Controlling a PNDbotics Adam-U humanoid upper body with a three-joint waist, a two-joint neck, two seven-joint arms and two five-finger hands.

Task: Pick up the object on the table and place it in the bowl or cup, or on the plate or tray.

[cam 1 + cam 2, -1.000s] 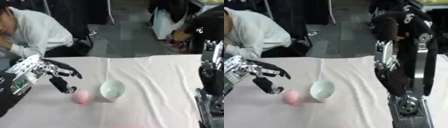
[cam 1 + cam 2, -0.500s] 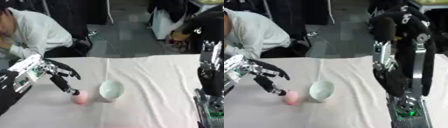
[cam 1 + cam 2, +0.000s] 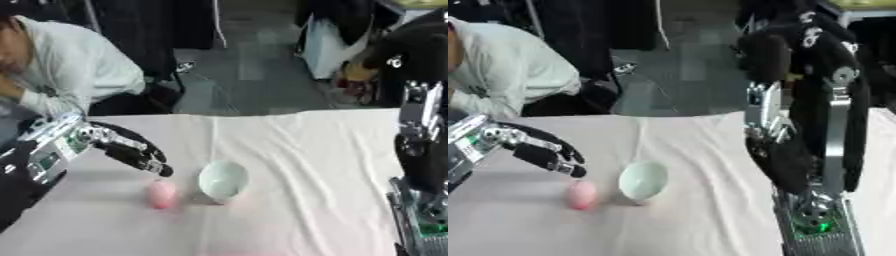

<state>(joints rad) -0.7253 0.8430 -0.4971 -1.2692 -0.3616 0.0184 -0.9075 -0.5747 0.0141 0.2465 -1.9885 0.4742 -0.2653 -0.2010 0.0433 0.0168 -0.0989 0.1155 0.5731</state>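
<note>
The pink round object (image 3: 161, 194) lies on the white tablecloth (image 3: 297, 165) just below the left hand's fingertips. It sits just beside the pale green bowl (image 3: 222, 180), which stands upright to the right of those fingertips, mouth tilted a little toward the camera.

The left hand (image 3: 131, 150) reaches in from the left edge, fingers (image 3: 560, 161) stretched out and slightly spread, thumb close to them, clamped on nothing. The tips hang above the pink object, clear of it.

Against half a second ago, the fingertips, which then pointed down toward the object, now sit higher and more level. The object and bowl lie where they did.

The right hand shows in both views; it rises at the right side, black with silver joints.

The cloth is creased, with a fold running from the far edge toward the bowl. Beyond the table lie a grey floor and dark furniture.
</note>
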